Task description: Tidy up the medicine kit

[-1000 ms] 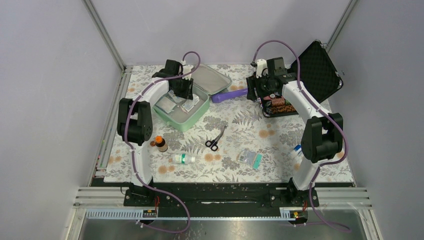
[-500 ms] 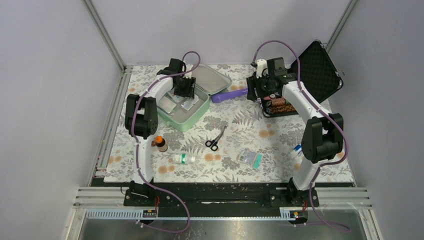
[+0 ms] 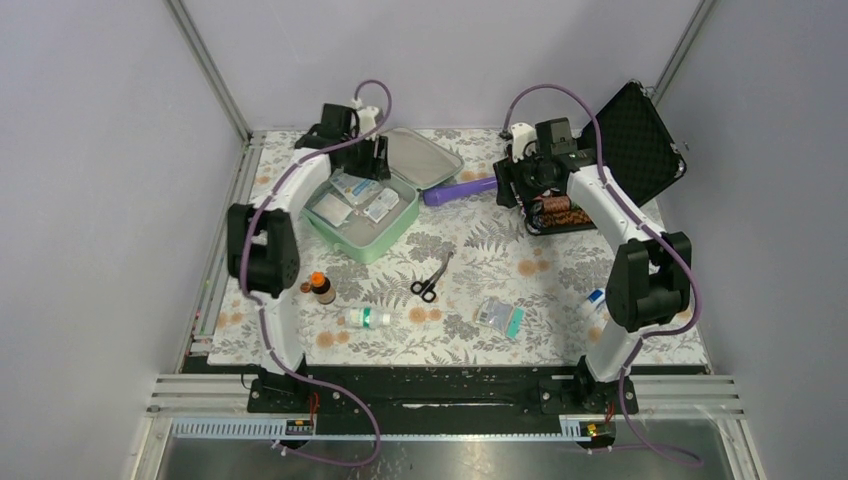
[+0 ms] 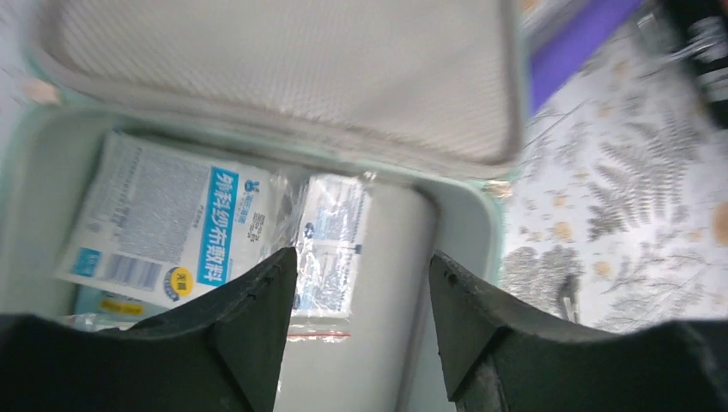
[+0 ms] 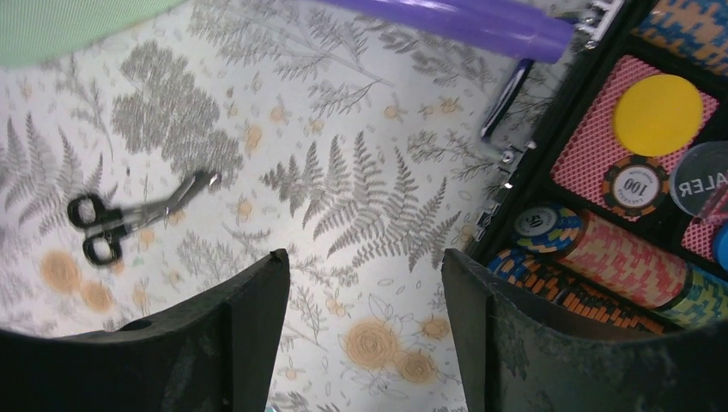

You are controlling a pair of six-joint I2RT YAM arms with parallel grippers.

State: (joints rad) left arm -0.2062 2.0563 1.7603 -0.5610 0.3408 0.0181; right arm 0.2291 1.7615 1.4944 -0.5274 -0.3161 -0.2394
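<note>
The mint-green medicine kit (image 3: 372,247) lies open at the back left, its lid (image 3: 425,158) flat behind it. Three flat packets rest inside; the back one (image 3: 355,187) has a blue stripe. My left gripper (image 3: 371,160) hangs open above the kit's far edge, holding nothing. In the left wrist view, the gripper (image 4: 360,257) frames the striped packet (image 4: 163,215), a clear packet (image 4: 333,240) and the kit's grey rim (image 4: 481,223). My right gripper (image 3: 512,186) is open and empty over the flowered cloth (image 5: 365,257), left of the black case.
A purple tube (image 3: 458,190) lies between the kit and the black foam-lined case of chips (image 3: 610,150). On the cloth are scissors (image 3: 430,280), an orange-capped brown bottle (image 3: 321,288), a white bottle (image 3: 367,318), a teal-edged packet (image 3: 499,316) and a blue-white item (image 3: 594,300).
My left gripper has opened and drawn back from inside the kit to its far edge, uncovering the striped packet at the back of the kit. The right arm has barely moved.
</note>
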